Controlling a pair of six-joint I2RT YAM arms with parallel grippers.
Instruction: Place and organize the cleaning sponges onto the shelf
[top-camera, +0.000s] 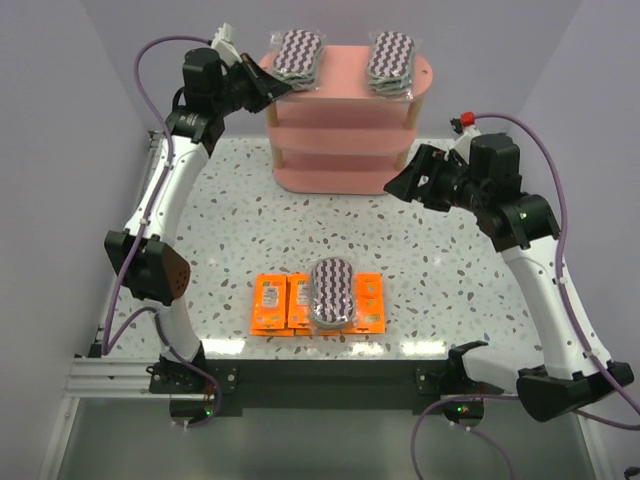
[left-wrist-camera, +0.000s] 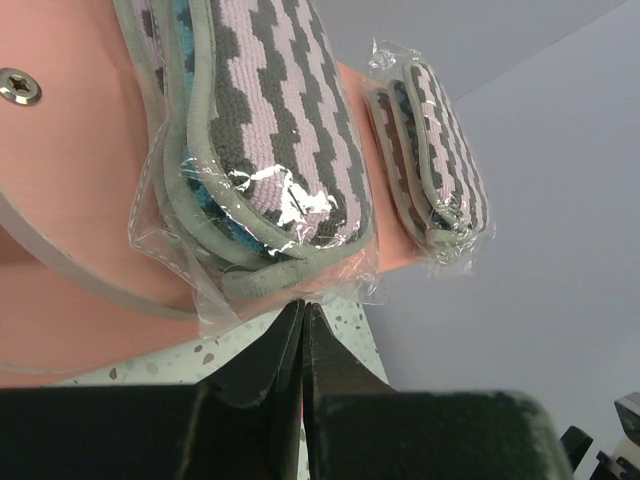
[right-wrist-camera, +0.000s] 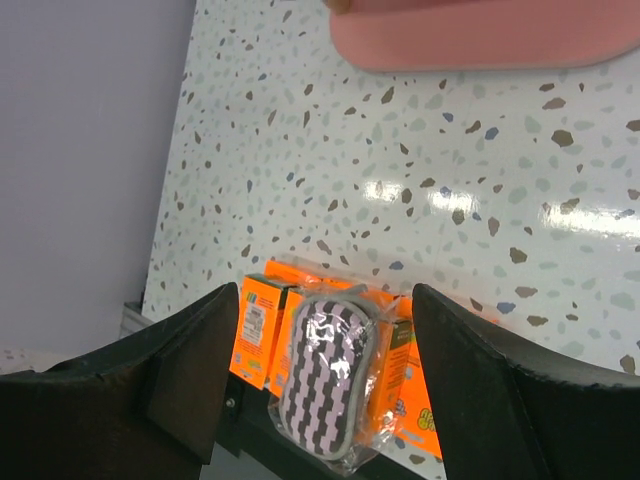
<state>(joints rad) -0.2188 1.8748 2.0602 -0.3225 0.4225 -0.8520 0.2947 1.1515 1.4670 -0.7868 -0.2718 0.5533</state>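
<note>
**A:** Where are the sponges?

**B:** The shelf stands at the middle of the far edge of the bench. On its top board lie the left zigzag pack and the right zigzag pack. The third zigzag pack lies across the orange packets, mid-way along the near edge.

**A:** And the tools?

**B:** The left tool has its fingers pressed together at the left zigzag pack's wrap. I cannot tell whether wrap is pinched between them. The right tool hangs over the bench's right side, fingers spread wide.
</note>
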